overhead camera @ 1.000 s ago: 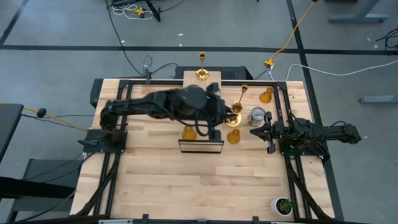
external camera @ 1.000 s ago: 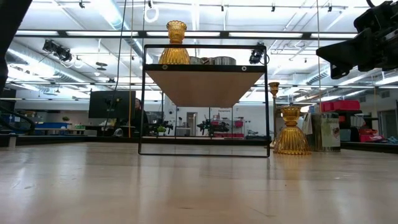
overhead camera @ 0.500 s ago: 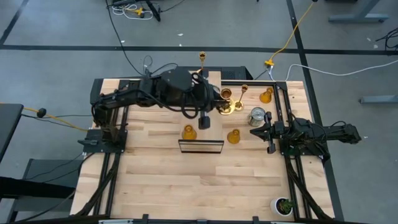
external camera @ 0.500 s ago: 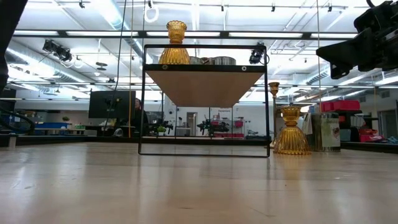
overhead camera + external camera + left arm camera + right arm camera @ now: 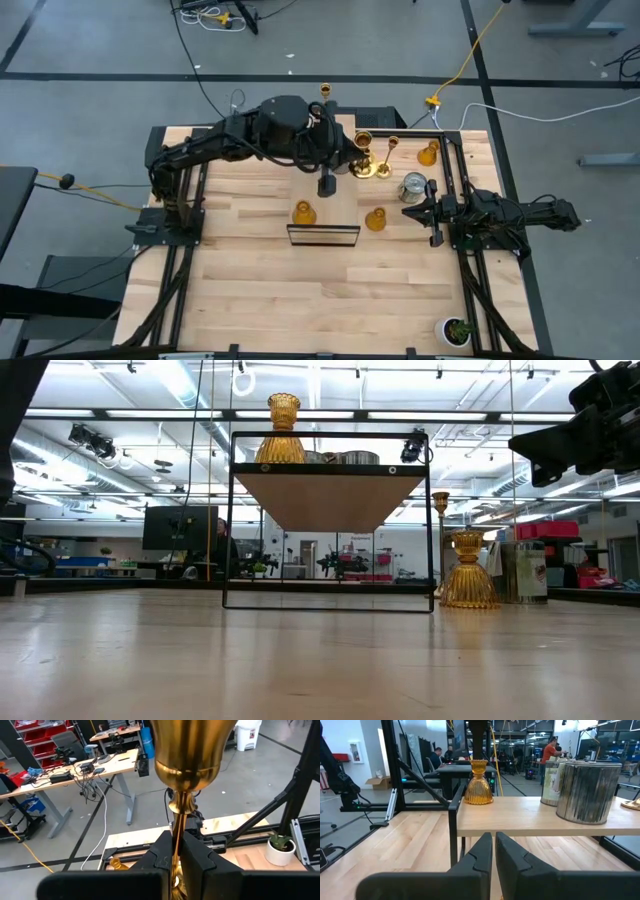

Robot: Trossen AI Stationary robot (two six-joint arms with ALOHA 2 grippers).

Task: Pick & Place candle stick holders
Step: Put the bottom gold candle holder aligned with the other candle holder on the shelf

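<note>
Near corner on the right side of the counter (image 5: 250, 290): small potted plant (image 5: 457, 330), away from everything else. Mid-counter: black-framed shelf stand (image 5: 330, 520) with a wood top; in the low view an amber holder (image 5: 283, 430) sits on the top at its left end, with silver cans (image 5: 345, 457) just visible behind the rim. The right wrist view shows the same top: amber holder at one end, two cans (image 5: 587, 790) close together at the other. Another amber holder (image 5: 375, 219) stands on the counter just right of the stand, and one (image 5: 303, 212) is at the stand's left end. Right gripper (image 5: 412, 214) is parked at the right edge, level with the stand, fingers together, holding nothing. A silver can (image 5: 412, 187) stands on the counter just beyond it. Left gripper (image 5: 348, 166) is reaching past the stand toward the far edge, fingers (image 5: 159, 851) clamped on the thin stem of a gold candlestick (image 5: 187, 765), cup end visible ahead of the wrist camera. A second gold candlestick (image 5: 385, 165) is just right of it, tilted in the high view. Third amber holder (image 5: 428, 153) near the far right corner. Third gold candlestick (image 5: 325, 92) at the middle of the far edge.
</note>
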